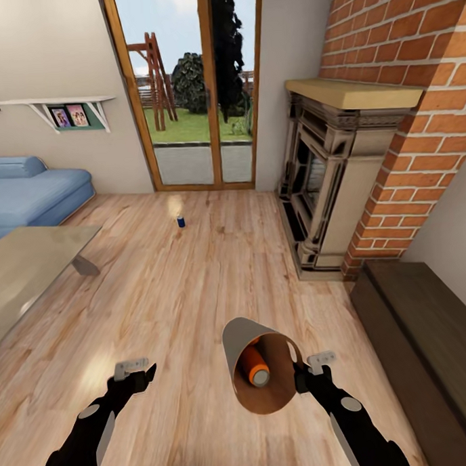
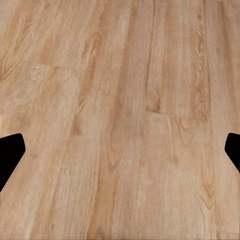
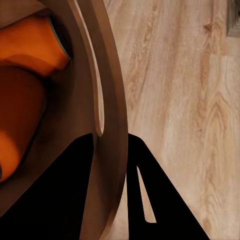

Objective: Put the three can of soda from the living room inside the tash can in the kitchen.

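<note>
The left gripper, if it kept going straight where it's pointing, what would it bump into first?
Most likely the wooden floor. The left gripper is open and empty, and its wrist view looks onto bare planks, with nothing between its fingers. How far off the floor is can't be told.

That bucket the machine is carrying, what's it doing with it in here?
The robot is in the living room, and its right gripper is clamped on the rim of the tash can, holding it tilted above the wooden floor. Orange soda cans already lie inside it. The left gripper is open with nothing in it. A dark blue can stands on the floor ahead, near the glass doors, not yet collected.
</note>
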You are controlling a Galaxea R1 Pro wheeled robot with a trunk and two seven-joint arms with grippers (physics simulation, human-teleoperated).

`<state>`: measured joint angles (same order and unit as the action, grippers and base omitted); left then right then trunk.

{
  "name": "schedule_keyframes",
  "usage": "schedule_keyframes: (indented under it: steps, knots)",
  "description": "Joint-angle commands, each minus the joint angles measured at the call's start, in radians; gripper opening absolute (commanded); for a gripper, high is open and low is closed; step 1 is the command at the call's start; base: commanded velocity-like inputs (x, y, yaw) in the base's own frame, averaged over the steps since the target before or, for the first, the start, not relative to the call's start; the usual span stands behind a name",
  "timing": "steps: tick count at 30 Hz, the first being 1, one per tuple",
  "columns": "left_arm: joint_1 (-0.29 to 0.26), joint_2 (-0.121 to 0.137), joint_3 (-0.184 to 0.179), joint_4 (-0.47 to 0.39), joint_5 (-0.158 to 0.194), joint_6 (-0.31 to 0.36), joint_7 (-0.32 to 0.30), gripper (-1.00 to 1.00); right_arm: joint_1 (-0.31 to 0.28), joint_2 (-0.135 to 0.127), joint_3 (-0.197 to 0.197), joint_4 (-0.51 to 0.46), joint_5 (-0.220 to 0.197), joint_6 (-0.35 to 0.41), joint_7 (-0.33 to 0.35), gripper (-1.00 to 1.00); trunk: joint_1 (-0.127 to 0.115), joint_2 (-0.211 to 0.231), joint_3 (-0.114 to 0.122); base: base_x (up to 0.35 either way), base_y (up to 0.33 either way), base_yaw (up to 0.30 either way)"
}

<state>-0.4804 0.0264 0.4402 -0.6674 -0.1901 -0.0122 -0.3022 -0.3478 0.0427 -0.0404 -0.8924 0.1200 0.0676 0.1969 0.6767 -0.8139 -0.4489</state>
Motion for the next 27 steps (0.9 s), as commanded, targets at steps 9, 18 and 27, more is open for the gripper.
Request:
schedule_keyframes:
  steps: [9, 18, 27]
  knots:
    - [0.000, 0.001, 0.000, 0.001, -0.002, 0.000, 0.000, 1.00, 0.000, 0.000, 0.005, -0.001, -0.008, 0.001, 0.007, -1.00, 0.000, 0.000, 0.012, 0.314, 0.159, 0.000]
    - [0.000, 0.001, 0.000, 0.001, -0.002, 0.000, 0.000, 1.00, -0.001, 0.000, 0.005, -0.001, -0.006, 0.001, 0.007, -1.00, 0.000, 0.000, 0.013, 0.306, 0.184, 0.000]
    - [0.000, 0.001, 0.000, 0.000, -0.002, 0.000, -0.001, 1.00, -0.001, -0.004, 0.003, -0.002, -0.004, 0.001, 0.007, -1.00, 0.000, 0.000, 0.013, 0.305, 0.186, 0.000]
